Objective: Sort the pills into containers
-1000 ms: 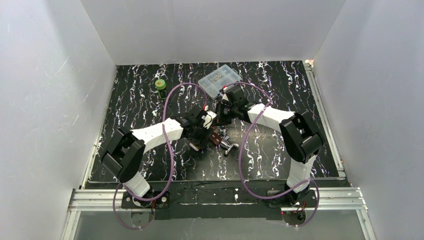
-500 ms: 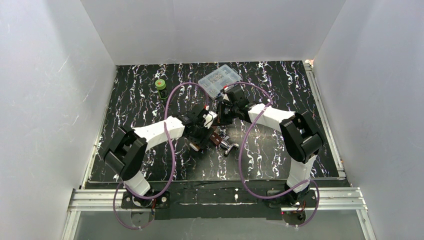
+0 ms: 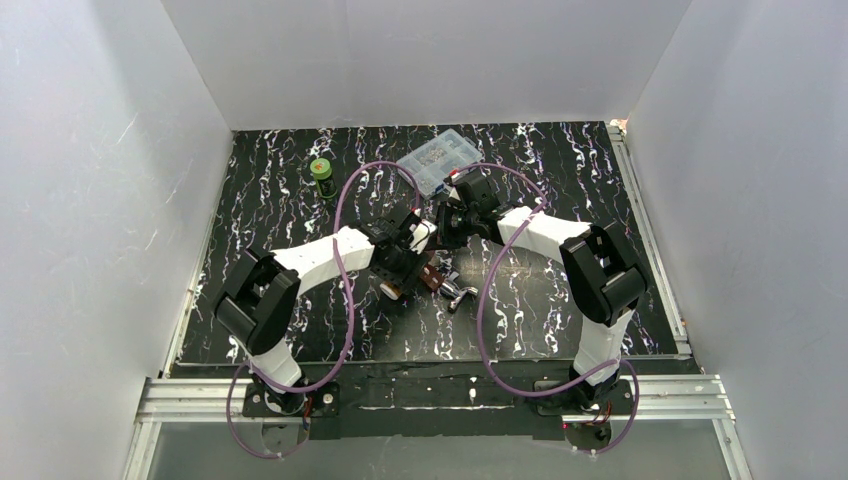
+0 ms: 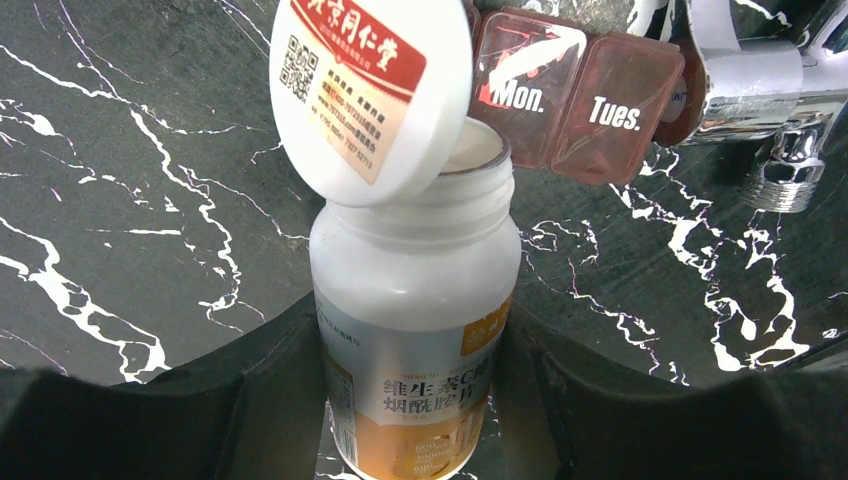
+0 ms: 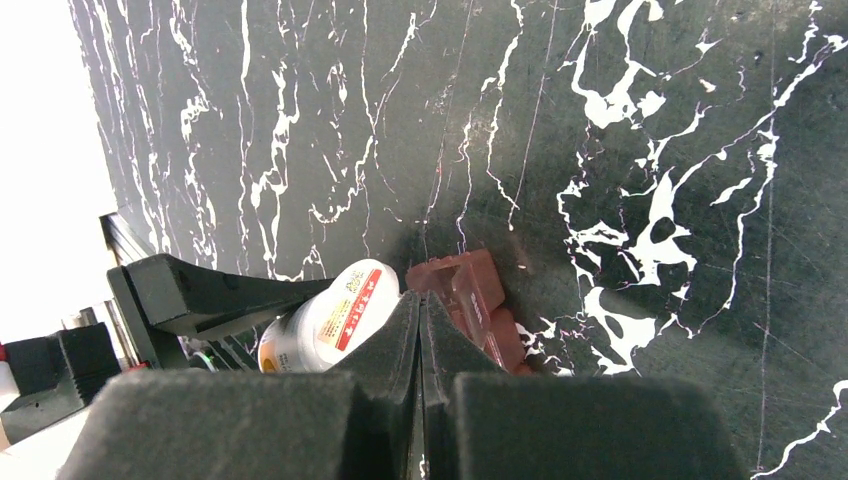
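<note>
1. Over the last second the left arm has swung its elbow in toward the middle of the desk. Its wrist has barely shifted.
2. The left hand is closed partway around a white pill bottle, one finger on each side of its body. The bottle's flip lid hangs open.
3. The bottle's mouth points at the red-brown pill case, which lies on the desk just beyond it, with the "Mon." and "Tues." cells nearest.
4. I judge the arm's swing to be a re-aiming of the bottle, so pouring looks close. No pill is visible yet.
5. The right hand has its fingers pressed together with nothing between them. It hovers above the case and lid, about where it was a second ago.
6. The case and the shiny metal piece beside it have not moved.
7. I cannot tell whether any cell of the case is open.
</note>
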{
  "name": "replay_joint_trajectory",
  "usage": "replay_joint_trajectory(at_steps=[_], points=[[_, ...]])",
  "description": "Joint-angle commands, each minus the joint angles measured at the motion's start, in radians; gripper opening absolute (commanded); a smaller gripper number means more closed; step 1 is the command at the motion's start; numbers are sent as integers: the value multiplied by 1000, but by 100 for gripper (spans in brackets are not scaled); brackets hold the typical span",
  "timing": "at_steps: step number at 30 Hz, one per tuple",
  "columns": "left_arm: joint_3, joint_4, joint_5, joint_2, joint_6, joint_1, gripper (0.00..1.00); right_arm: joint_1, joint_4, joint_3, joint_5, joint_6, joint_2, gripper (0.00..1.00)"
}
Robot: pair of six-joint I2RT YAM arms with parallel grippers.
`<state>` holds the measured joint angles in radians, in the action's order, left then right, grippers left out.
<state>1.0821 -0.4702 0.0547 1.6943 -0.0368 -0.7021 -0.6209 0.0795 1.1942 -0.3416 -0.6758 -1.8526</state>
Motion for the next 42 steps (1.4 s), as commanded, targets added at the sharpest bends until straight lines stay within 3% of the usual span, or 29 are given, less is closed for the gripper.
replay_joint_trajectory(at_steps=[1, 42], points=[[42, -26, 18, 9, 27, -10, 0, -14, -44, -1, -30, 10, 12, 5], [109, -102, 48, 19, 1, -10, 0, -9, -57, -23, -13, 14, 44, 4]])
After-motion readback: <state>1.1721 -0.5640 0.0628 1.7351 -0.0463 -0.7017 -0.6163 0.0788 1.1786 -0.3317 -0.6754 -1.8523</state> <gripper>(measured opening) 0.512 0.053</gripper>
